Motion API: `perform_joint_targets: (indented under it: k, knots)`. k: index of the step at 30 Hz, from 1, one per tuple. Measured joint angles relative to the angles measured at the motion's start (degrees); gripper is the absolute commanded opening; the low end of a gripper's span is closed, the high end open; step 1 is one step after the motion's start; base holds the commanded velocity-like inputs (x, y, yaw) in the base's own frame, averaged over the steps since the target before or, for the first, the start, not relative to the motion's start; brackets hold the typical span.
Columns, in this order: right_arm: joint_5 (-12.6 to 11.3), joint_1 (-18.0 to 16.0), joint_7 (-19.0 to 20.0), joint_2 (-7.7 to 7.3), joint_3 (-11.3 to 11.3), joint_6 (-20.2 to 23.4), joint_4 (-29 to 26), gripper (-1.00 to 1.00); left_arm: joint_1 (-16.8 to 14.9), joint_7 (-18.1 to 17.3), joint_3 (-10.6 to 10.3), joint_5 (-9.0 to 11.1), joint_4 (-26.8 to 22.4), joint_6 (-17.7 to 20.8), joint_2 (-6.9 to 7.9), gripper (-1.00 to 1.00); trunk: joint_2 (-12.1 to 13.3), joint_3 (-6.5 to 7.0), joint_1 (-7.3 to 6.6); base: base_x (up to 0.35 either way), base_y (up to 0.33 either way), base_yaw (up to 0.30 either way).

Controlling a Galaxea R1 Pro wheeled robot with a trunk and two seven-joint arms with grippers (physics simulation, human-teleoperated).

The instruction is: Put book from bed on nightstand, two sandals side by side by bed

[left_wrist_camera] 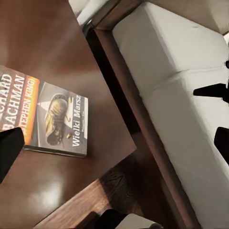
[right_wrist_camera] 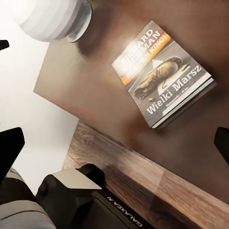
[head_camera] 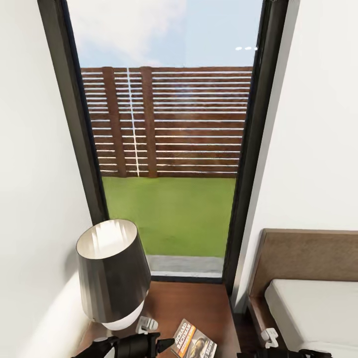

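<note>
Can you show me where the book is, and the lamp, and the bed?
book (right_wrist_camera: 162,74): right wrist view, middle of its cover.
lamp (head_camera: 112,268): head view, on the dark shade.
bed (head_camera: 318,308): head view, on the bare off-white mattress.

A tall window (head_camera: 169,149) shows a slatted fence (head_camera: 169,122) above lawn (head_camera: 174,214).

we face a tall dark-framed window (head_camera: 169,149) between white walls (head_camera: 35,149); beyond the window, green lawn (head_camera: 174,214) and a slatted brown fence (head_camera: 169,122).
</note>
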Motion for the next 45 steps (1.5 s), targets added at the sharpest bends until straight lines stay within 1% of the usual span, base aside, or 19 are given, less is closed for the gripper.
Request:
perform_joint_targets:
  k: [2, 3, 4, 6, 7, 10, 13, 21, 24, 27, 30, 33, 35, 36, 38, 39, 42, 45]
  knots:
    - [0.0, 0.0, -0.1, 0.0, 0.0, 0.0, 0.1, 1.0, 0.0, 2.9, 0.0, 0.0, 0.9, -0.9, -0.1, 1.0, 0.8, 0.36, -0.44, 0.0, 0.0, 0.0]
    - [0.0, 0.0, -0.1, 0.0, 0.0, 0.0, 0.2, 1.0, 0.0, 4.9, 0.0, 0.0, 1.6, -1.6, -0.38, 1.0, 1.2, 0.54, -0.66, 0.0, 0.0, 0.0]
    - [0.0, 0.0, -0.1, 0.0, 0.1, 0.0, 1.7, 1.0, 0.0, 11.5, -0.1, 0.1, 3.7, -4.6, -1.08, 1.0, 1.6, 0.71, -0.88, 0.0, 0.0, 0.0]
    - [0.0, 0.0, -0.2, -0.01, 0.0, -0.1, 2.9, 1.0, 0.0, 15.4, -0.1, 0.1, 4.7, -6.1, -1.75, 1.0, 2.4, 1.08, -1.32, 0.0, 0.0, 0.0]
    - [0.0, 0.0, -0.2, -0.01, 0.0, -0.6, 3.4, 1.0, 0.0, 18.1, -0.1, 0.0, 5.3, -6.6, -2.62, 1.0, 2.8, 1.25, -1.54, 0.0, 0.0, 0.0]
    - [-0.1, 0.0, -0.2, -0.02, 0.0, -2.9, 3.8, 1.0, 0.0, 22.8, -0.1, 0.0, 6.1, -7.1, -3.76, 1.0, 4.0, 1.8, -2.2, 0.0, 0.0, 0.0]
    - [-0.1, 0.0, -0.2, -0.02, 0.0, -3.8, 3.9, 1.0, 0.0, 24.7, 0.0, 0.0, 6.7, -7.2, -4.05, 1.0, 5.2, 2.33, -2.86, 0.0, 0.0, 0.0]
    - [-0.1, 0.0, -0.1, -0.02, 0.0, -4.2, 4.3, 1.0, 0.0, 26.3, 0.0, 0.0, 7.4, -7.3, -4.19, 1.0, 8.4, 3.77, -4.61, 0.0, 0.0, 0.0]
    - [-0.1, 0.0, -0.2, -0.02, 0.1, -4.2, 6.4, 1.0, 0.0, 27.8, 0.0, 0.0, 7.4, -7.3, -4.19, 1.0, 9.6, 4.31, -5.27, 0.0, 0.0, 0.0]
    - [0.0, 0.0, -0.2, -0.02, 0.0, -4.2, 7.3, 1.0, 0.1, 29.0, 0.0, 0.1, 7.5, -7.3, -4.11, 1.0, 10.8, 4.85, -5.93, 0.0, 0.0, 0.0]
    - [0.0, 0.0, -0.3, -0.02, 0.0, -4.2, 7.6, 1.0, 0.4, 31.6, 0.1, 0.1, 7.5, -7.3, -4.04, 1.0, 12.0, 5.39, -6.59, 0.0, 0.0, 0.0]
    - [0.0, 0.1, -0.3, -0.02, 0.0, -4.2, 7.9, 1.0, 0.7, 37.2, 0.0, 0.1, 7.5, -7.7, -4.07, 1.0, 13.2, 5.93, -7.25, 0.0, 0.0, 0.0]
    - [0.0, 0.1, -0.3, -0.02, 0.0, -4.3, 8.5, 1.0, 0.8, 41.2, 0.0, 0.1, 7.5, -9.0, -4.12, 1.0, 14.0, 6.29, -7.69, 0.0, 0.0, 0.0]
    - [0.0, 0.1, -0.3, -0.02, 0.0, -4.3, 8.7, 1.0, 0.8, 42.8, 0.0, 0.1, 7.5, -9.5, -4.17, 1.0, 14.4, 6.47, -7.91, 0.0, 0.0, 0.0]
    - [0.0, 0.1, -0.3, -0.02, 0.0, -4.3, 9.0, 1.0, 0.9, 45.0, 0.0, 0.2, 7.5, -10.1, -4.45, 1.0, 15.2, 6.82, -8.35, 0.0, 0.0, 0.0]
    - [0.0, 0.1, -0.3, -0.02, 0.0, -4.3, 9.2, 1.0, 1.4, 45.7, 0.0, 0.2, 7.5, -10.3, -4.62, 1.0, 15.6, 7.0, -8.57, 0.0, 0.0, 0.0]
    - [0.0, 0.1, -0.3, -0.02, 0.0, -4.3, 9.2, 1.0, 3.2, 46.2, 0.0, 0.2, 7.5, -10.3, -4.76, 1.0, 16.9, 7.54, -9.23, 0.0, 0.0, 0.0]
    - [0.0, 0.4, -0.3, -0.18, 0.0, -4.3, 9.9, 1.0, 5.5, 46.3, 0.0, 0.2, 7.5, -10.4, -4.54, 1.0, 18.1, 8.08, -9.89, 0.0, 0.0, 0.0]
